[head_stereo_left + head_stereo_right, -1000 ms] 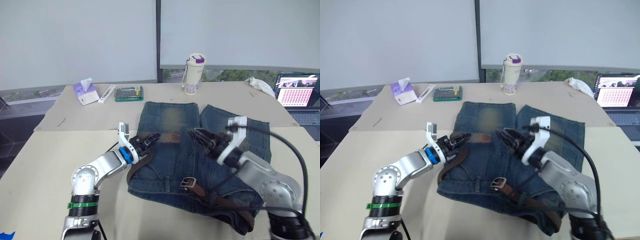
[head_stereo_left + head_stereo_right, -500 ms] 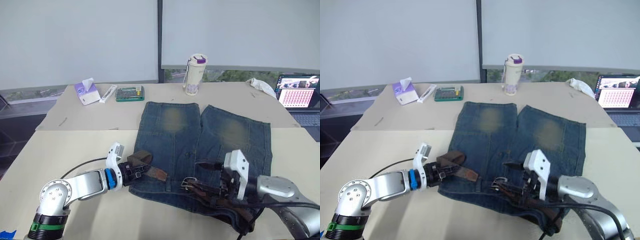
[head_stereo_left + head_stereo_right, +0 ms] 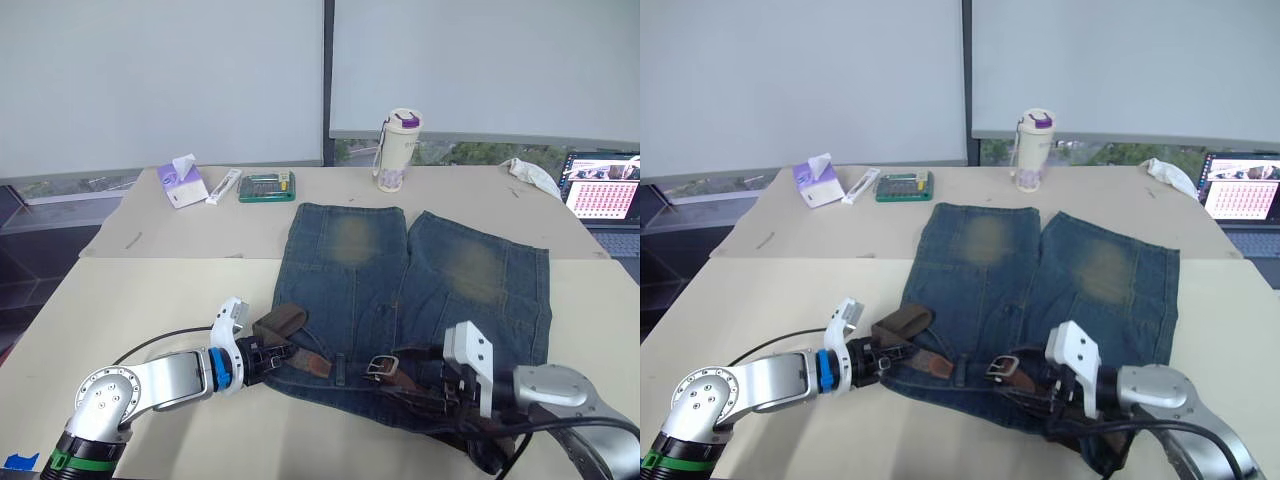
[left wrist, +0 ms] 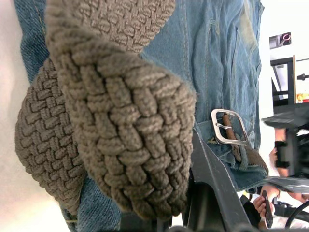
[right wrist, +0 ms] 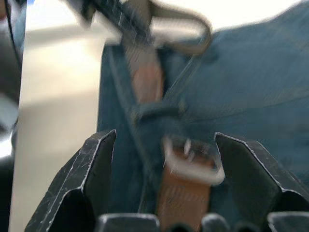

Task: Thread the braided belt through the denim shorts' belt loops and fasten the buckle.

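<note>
The denim shorts [image 3: 420,270] lie flat, waistband toward me. The braided belt [image 3: 290,322] runs along the waistband, and its folded brown end bunches at the left hip. My left gripper [image 3: 264,357] is shut on that end; the braid [image 4: 116,116] lies right against its black finger [image 4: 212,193]. The silvery buckle [image 3: 381,365] rests on the waistband near the middle, beside a belt loop [image 3: 340,367]. My right gripper [image 3: 424,374] lies low on the waistband and is open. The buckle [image 5: 193,162] sits between its spread fingers [image 5: 91,179].
At the far table edge stand a cream tumbler [image 3: 397,136], a green box [image 3: 266,186], a white tube [image 3: 224,187] and a tissue pack [image 3: 181,184]. A laptop [image 3: 603,200] and a white cloth [image 3: 533,178] lie at far right. Bare tabletop [image 3: 150,300] lies left of the shorts.
Both grippers have come down from above the shorts' legs to the waistband. The left one has drawn the belt end to the left hip, and the right one now straddles the buckle.
</note>
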